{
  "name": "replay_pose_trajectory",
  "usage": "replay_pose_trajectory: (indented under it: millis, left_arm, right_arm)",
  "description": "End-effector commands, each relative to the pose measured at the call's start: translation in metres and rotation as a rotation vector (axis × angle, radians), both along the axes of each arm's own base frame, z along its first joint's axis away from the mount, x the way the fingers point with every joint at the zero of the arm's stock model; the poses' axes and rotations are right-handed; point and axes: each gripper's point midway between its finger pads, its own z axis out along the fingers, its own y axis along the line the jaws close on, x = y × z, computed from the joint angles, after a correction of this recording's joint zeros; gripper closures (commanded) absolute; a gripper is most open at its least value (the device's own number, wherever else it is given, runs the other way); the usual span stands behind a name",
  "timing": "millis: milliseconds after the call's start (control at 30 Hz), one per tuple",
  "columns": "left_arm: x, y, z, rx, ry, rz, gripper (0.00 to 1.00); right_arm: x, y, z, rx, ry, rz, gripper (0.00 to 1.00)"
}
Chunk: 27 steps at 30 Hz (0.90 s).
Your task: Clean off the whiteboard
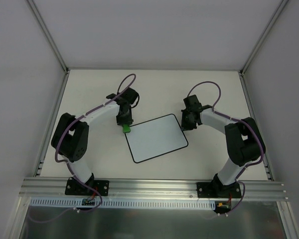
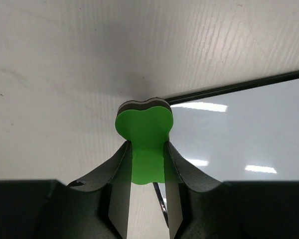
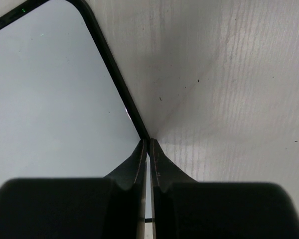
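Whiteboard (image 1: 157, 138) lies flat on the counter (image 1: 154, 89); the left gripper (image 1: 125, 126) pinches a green eraser (image 2: 143, 124) at its far-left corner, and the right gripper (image 3: 148, 144), pressed together, sits at its right edge.

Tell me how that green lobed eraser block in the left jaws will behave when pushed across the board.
The green lobed eraser looks like layered foam, so it is probably light and slightly squashy. Pinched only at its narrow waist, it may tilt under pressure. The glossy whiteboard shows reflections, so the eraser should glide easily.
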Motion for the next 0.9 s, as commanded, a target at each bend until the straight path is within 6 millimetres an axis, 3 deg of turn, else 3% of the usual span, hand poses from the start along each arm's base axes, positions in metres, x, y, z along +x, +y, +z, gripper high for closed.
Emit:
replay_pose_trajectory:
  millis: [0,233,433,600,733,800,833,867]
  left_arm:
    - [0.012,0.026,0.031,0.01,-0.069,0.029,1.0]
    - [0.027,0.094,0.016,0.074,-0.035,0.187,1.0]
    - [0.066,0.098,0.004,0.061,-0.034,0.194,1.0]
    - [0.07,0.089,-0.018,0.033,0.023,0.191,1.0]
    - [0.063,0.092,-0.032,0.046,0.055,0.208,0.85]
    - [0.06,0.094,-0.032,0.055,0.055,0.212,0.7]
    - [0.061,0.094,-0.026,0.052,0.04,0.213,0.6]
    - [0.06,0.094,-0.023,0.049,0.034,0.213,0.38]
  right_arm:
    - [-0.011,-0.021,-0.005,-0.091,0.017,-0.003,1.0]
    - [-0.009,-0.021,0.0,-0.093,0.0,-0.002,0.99]
    - [-0.007,-0.018,-0.003,-0.085,0.005,0.0,0.96]
    - [-0.007,-0.017,-0.004,-0.083,0.007,0.002,0.89]
    - [-0.007,-0.018,-0.002,-0.086,-0.002,0.0,0.83]
    - [-0.006,-0.018,0.0,-0.083,-0.011,-0.001,0.79]
    - [-0.005,-0.018,0.002,-0.082,-0.015,-0.001,0.77]
    - [-0.006,-0.019,0.003,-0.082,-0.017,-0.002,0.74]
